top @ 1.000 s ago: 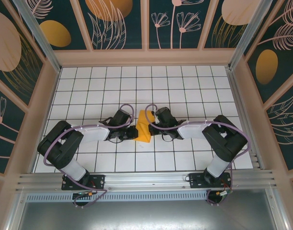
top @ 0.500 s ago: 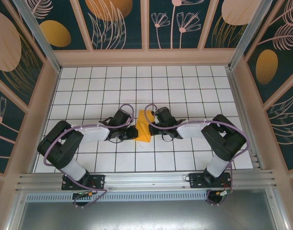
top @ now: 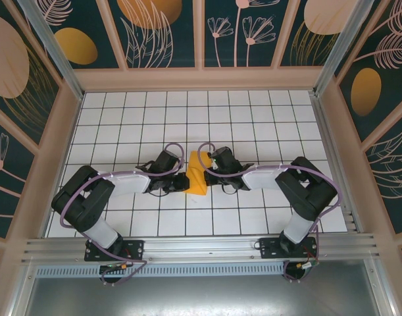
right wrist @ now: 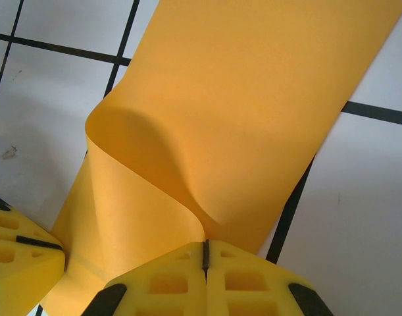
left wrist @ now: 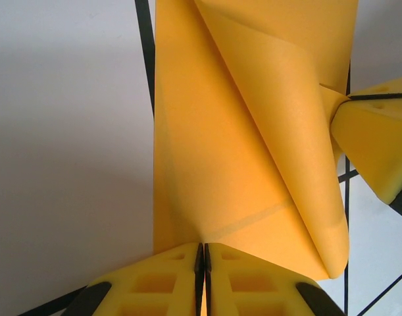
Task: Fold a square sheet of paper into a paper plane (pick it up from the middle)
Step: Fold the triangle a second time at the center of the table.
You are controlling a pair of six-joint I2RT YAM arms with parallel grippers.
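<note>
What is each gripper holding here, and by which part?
The left gripper only presses on the folded sheet of paper near its left edge; the right gripper pinches the raised flap at its right edge.

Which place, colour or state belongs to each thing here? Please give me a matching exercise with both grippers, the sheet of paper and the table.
Things:
1. left gripper
2. right gripper
3. sheet of paper
4. table

Place, colour or state:
A. white with black grid lines
B. shut on the paper's right side
C. orange-yellow, partly folded, one flap curling up
D. slightly open on the paper's left side

Pairs: 1-D, 2-B, 3-C, 4-A
</note>
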